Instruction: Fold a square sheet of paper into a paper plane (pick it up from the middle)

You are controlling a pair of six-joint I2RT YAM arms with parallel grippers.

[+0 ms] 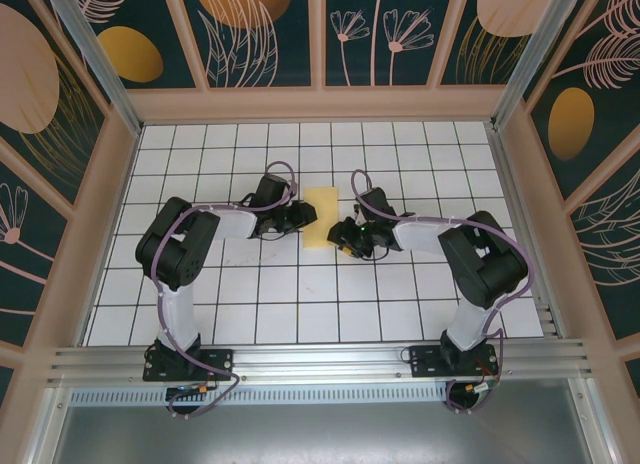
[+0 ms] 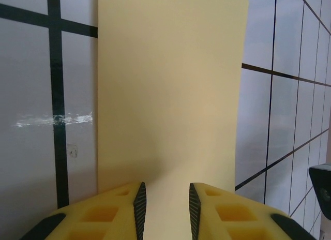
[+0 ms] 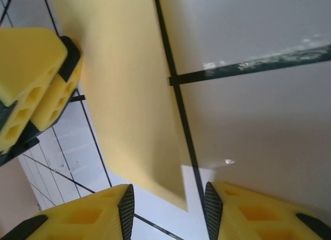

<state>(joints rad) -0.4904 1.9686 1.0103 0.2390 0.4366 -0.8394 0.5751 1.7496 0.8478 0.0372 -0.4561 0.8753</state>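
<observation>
The square sheet of paper (image 1: 321, 214) lies on the white grid table as a tall pale yellow rectangle, about one tile wide. My left gripper (image 1: 307, 217) is at its left edge. In the left wrist view the gripper (image 2: 165, 211) is open, its dark pads apart, and the paper (image 2: 170, 90) runs flat between them and ahead. My right gripper (image 1: 346, 244) sits at the sheet's near right corner. In the right wrist view it (image 3: 168, 211) is open, with the paper's corner (image 3: 178, 191) just ahead of the gap, touching neither pad. The left gripper's yellow fingers (image 3: 36, 79) rest on the paper's left edge.
Black grid lines cross the white table (image 1: 400, 304). Wooden walls (image 1: 315, 104) with patterned panels enclose the table at the back and both sides. A metal rail (image 1: 320, 362) carries both arm bases at the near edge.
</observation>
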